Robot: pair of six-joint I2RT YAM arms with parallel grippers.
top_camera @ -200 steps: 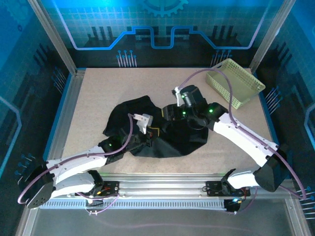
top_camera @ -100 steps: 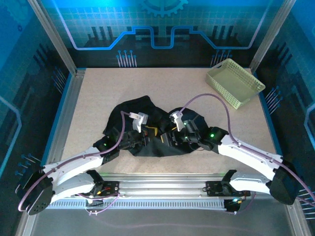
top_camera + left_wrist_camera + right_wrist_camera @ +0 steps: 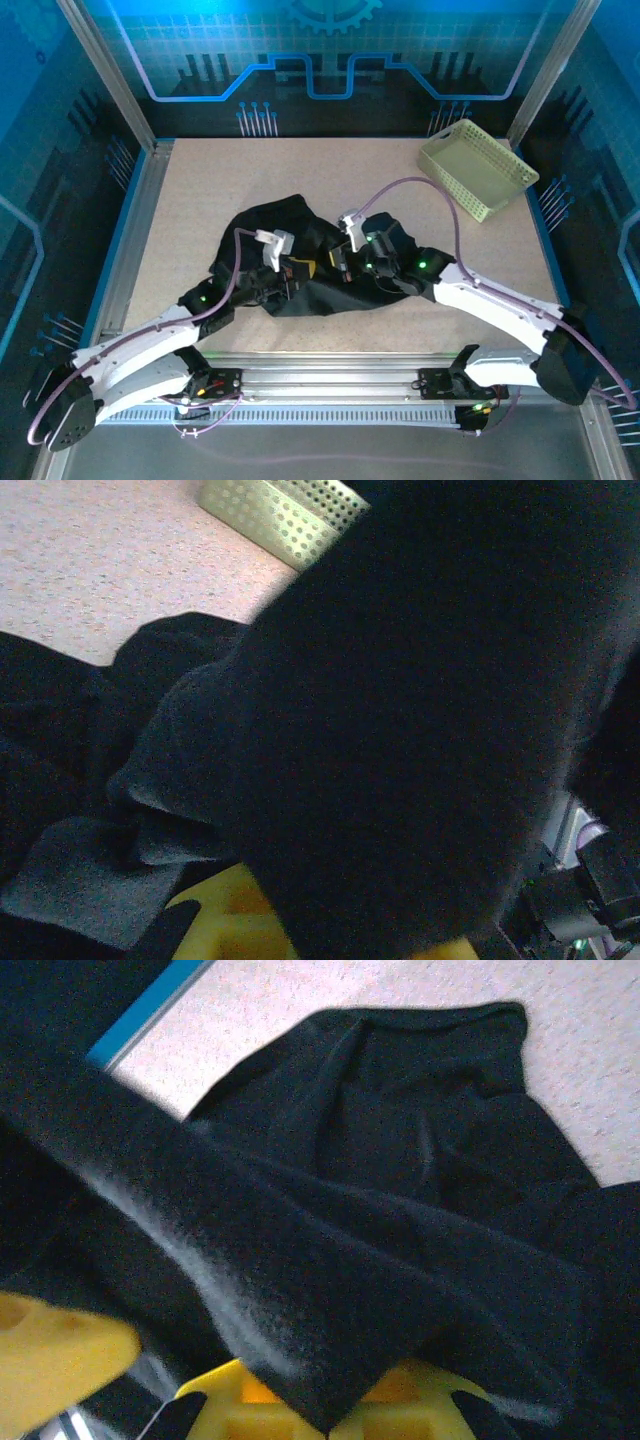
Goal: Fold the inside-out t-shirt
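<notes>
Above desk, left tool and right tool hold the t-shirt. Both are clamped on it.

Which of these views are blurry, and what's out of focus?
Left wrist: the t-shirt close to the lens is a soft dark blur, the basket behind sharper. Right wrist: the near fold is blurred, farther cloth crisp. Top external: sharp, evenly lit.

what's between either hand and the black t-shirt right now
Nothing visible. The left hand and right hand both hold the t-shirt, with black fabric draped across their wrist views. The basket stands apart at the far right corner.
</notes>
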